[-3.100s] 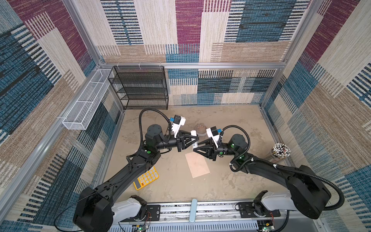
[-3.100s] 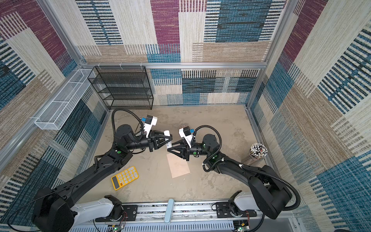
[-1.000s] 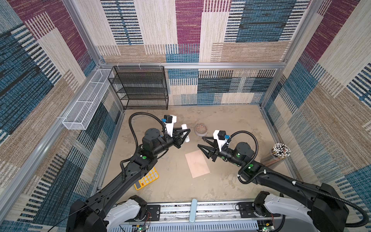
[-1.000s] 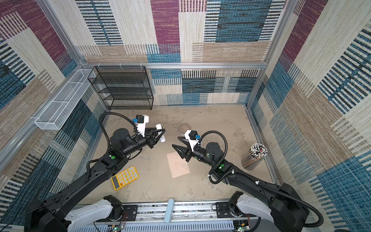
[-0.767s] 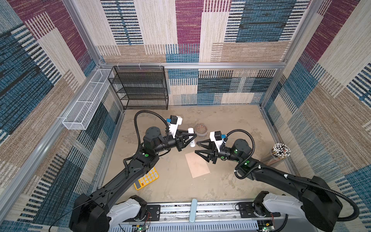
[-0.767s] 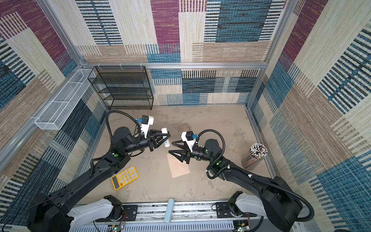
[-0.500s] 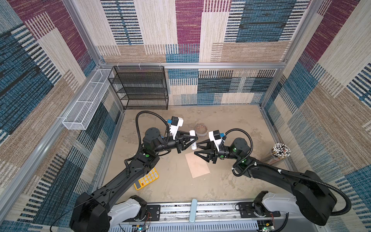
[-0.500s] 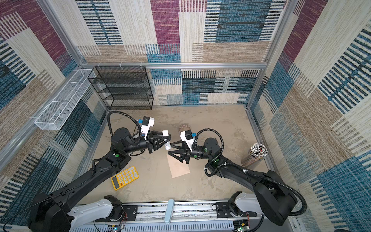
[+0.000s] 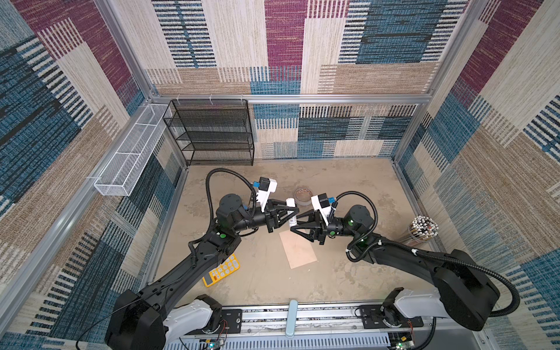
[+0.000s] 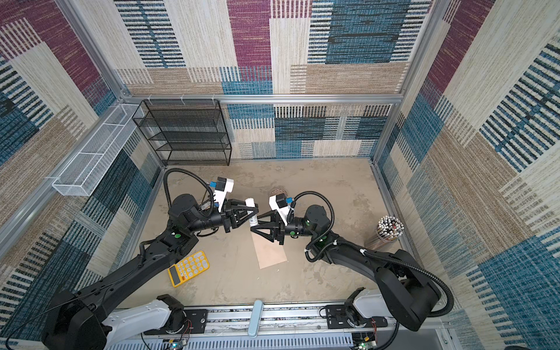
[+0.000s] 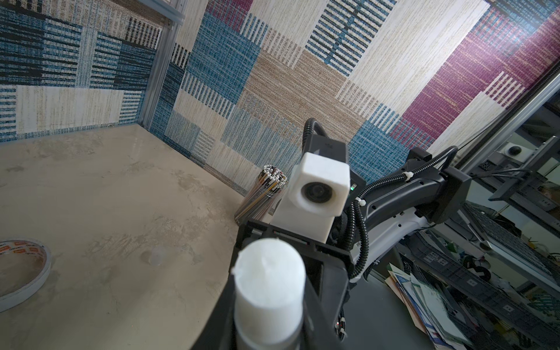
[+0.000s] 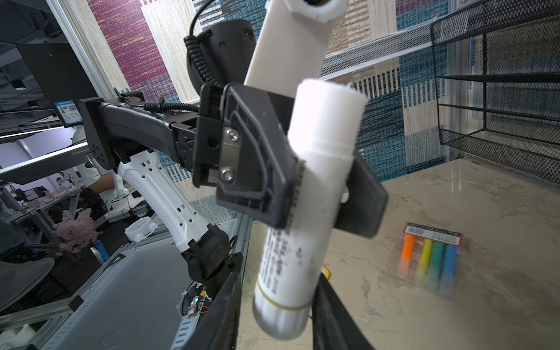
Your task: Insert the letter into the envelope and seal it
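The peach envelope (image 9: pixel 298 250) (image 10: pixel 269 251) lies flat on the table with its flap shut. The letter is hidden. Above the envelope's far end, my left gripper (image 9: pixel 293 214) (image 10: pixel 255 214) (image 12: pixel 318 188) is shut on a white glue stick (image 9: pixel 291 212) (image 12: pixel 309 212) (image 11: pixel 269 291), held about upright with the cap on top. My right gripper (image 9: pixel 294 222) (image 10: pixel 254 224) (image 12: pixel 277 291) faces it from the right. It is open, and its jaws flank the stick's lower end with a narrow gap on one side.
A yellow calculator (image 9: pixel 222 269) lies at the front left and a tape roll (image 9: pixel 303 194) behind the grippers. A cup of pencils (image 9: pixel 423 228) stands by the right wall. A black mesh rack (image 9: pixel 212 133) and a white wire basket (image 9: pixel 130 151) are at the back left. A pack of markers (image 12: pixel 430 260) lies on the table.
Both grippers have come together over the envelope's far end. The right jaws have narrowed around the glue stick's lower end. The left grip is unchanged.
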